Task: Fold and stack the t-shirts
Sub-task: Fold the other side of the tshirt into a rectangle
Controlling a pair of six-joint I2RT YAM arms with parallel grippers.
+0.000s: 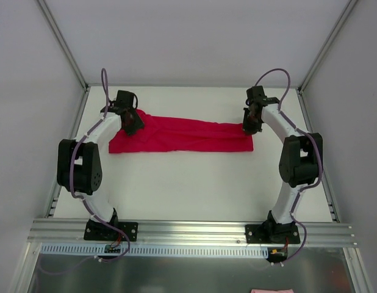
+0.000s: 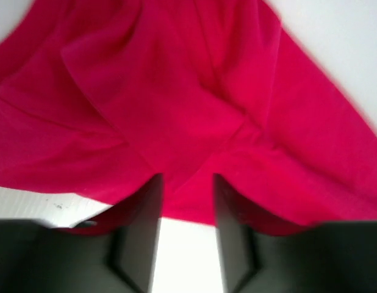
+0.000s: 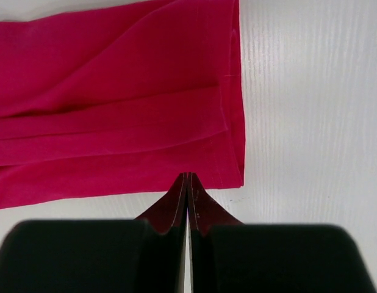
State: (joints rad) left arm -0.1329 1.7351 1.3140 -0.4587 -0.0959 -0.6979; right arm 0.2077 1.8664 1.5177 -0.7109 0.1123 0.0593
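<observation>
T-shirt (image 1: 182, 135): long axis runs left to right across the upper middle of the overhead view, on the white table (image 1: 194, 189). Folded into a narrow band, with a squared-off end at right and a broader, bunched end at left.

Look: plain crimson, thin, no print. There are soft lengthwise creases, and a stitched hem runs down the right end in the right wrist view.

Left arm: rises from lower left, elbow bent out toward the left edge, wrist over the band's upper-left corner. Left gripper (image 2: 187, 183) has its fingers (image 2: 143, 226) spread, tips at the cloth's near edge, cloth and bare table in the gap.

Right arm: mirrors it at right. Right gripper (image 3: 187, 177) has its fingers pressed together, tips at the hem's corner. Cannot tell whether cloth is caught between them.
</observation>
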